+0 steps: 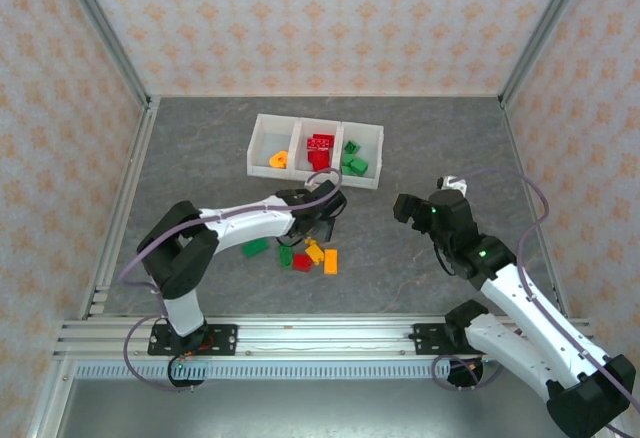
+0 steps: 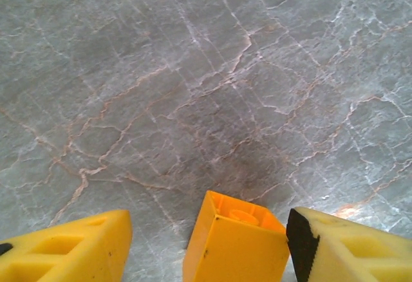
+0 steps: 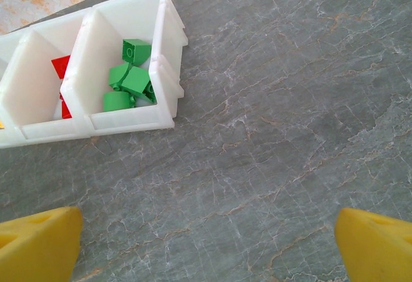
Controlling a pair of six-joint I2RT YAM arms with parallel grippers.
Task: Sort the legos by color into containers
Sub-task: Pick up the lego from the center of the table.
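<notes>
Right up close, an orange brick (image 2: 235,243) sits between the yellow fingers of the left pincer (image 2: 209,234). It touches the black pad (image 2: 301,237) on one finger. On the other side a strip of table (image 2: 193,69) shows between the brick and the finger. So I cannot tell if the pincer is squeezing the brick or is only around it. The brick seems to point the same way as the fingers.

From above, the left pincer (image 1: 325,210) is between a small bunch of loose bricks (image 1: 305,256) and the tray (image 1: 252,150). The tray lies side to side, just past the pincer, away from the arm bases. I think the orange brick belongs in the left bin (image 1: 270,138). That bin is ahead of the pincer and a bit to the left. The left arm is the nearer one for this.

The left bin has one orange piece (image 1: 279,159) in it. The middle bin (image 1: 308,130) has red bricks (image 1: 320,145). The right bin (image 3: 164,50) has green bricks (image 3: 129,79).

The loose bricks on the table are green, red and orange-yellow.

The right pincer (image 3: 206,243) has its fingers wide apart with nothing between them. It is over bare table, near the right bin.
</notes>
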